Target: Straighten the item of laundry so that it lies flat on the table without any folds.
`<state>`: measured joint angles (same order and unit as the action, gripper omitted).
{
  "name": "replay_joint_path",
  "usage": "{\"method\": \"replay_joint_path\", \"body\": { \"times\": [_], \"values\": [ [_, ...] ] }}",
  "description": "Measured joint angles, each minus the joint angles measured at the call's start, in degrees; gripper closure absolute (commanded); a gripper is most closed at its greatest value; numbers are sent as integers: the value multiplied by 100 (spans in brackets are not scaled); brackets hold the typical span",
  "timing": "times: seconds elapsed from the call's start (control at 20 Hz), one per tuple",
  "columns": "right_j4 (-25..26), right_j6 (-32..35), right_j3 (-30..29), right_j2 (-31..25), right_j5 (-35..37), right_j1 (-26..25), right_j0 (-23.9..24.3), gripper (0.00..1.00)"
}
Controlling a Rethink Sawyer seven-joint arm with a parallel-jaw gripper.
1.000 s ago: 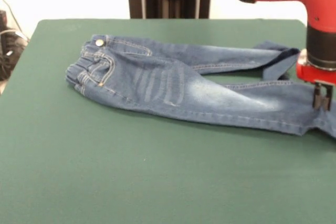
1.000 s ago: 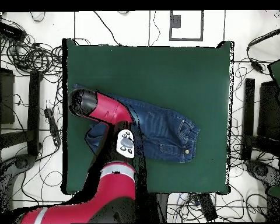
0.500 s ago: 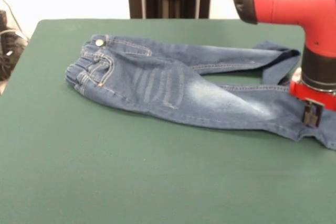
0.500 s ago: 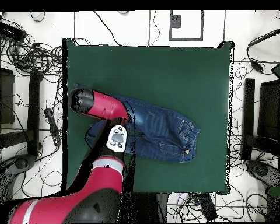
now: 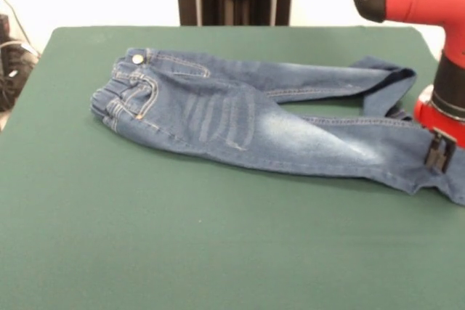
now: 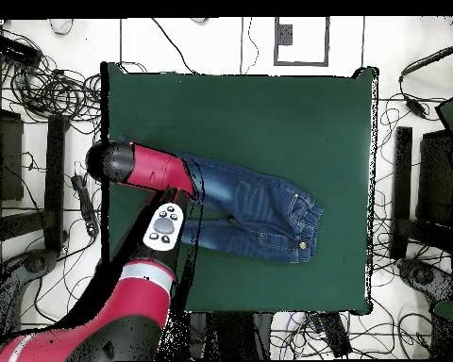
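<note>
At three o'clock on the bench (image 5: 145, 237), the tool (image 5: 439, 154) rests over the jeans' (image 5: 240, 125) near cuff; its grip cannot be told.

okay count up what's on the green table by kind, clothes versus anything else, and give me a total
Clothing: 1, the jeans
Other loose things on the table: 0
Total: 1
The gripper is at the jeans' cuff end and is not counted.

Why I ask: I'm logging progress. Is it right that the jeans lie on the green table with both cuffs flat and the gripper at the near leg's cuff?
Not quite: the front view shows the far leg's cuff of the jeans folded back. The gripper is at the near leg's cuff on the table.
</note>
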<state>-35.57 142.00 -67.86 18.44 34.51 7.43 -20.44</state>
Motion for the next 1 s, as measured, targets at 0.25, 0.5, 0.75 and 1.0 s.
{"method": "replay_joint_path", "body": {
  "times": [0.25, 0.5, 0.75, 1.0],
  "values": [
    [-8, 651, 10, 68, 28, 25, -35, 100],
    [-10, 900, 17, 113, 93, 22, -48, 100],
    [0, 1419, 115, 476, 699, 48, -174, 100],
    [16, 1760, 117, 677, 1600, 278, -165, 100]
  ]
}}
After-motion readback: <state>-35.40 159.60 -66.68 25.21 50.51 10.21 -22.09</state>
